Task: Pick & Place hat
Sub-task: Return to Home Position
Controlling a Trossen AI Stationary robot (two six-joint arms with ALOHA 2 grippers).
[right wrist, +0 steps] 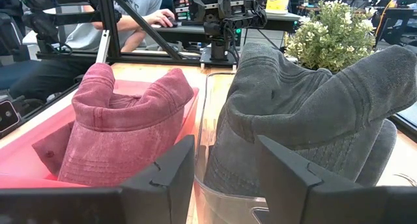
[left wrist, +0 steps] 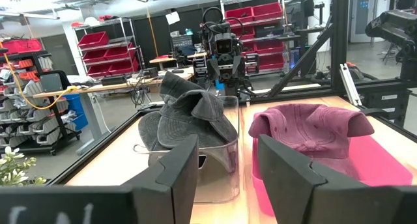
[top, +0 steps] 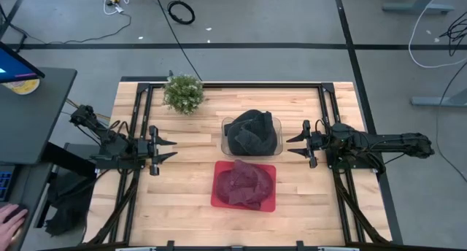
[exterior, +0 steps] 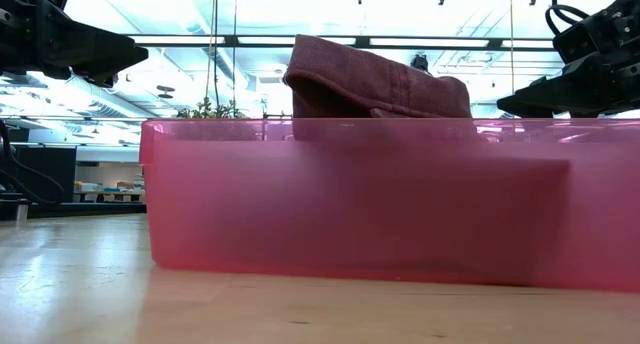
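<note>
Black caps [top: 253, 132] are filling the transparent bin [top: 225, 127], the red cap [top: 244, 182] the pink bin [top: 217, 200]. The left tool [top: 169, 149] and right tool [top: 294, 146] are hovering released, empty; seemingly only homing is remaining.

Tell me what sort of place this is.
Probably a robotics lab or workshop: racks of red storage bins, a cluttered workbench, and a person at a desk beyond the table.

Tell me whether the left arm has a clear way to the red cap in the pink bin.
Probably yes: the left claw is open, nothing stands between it and the pink bin, and the red cap lies uncovered on top.
</note>
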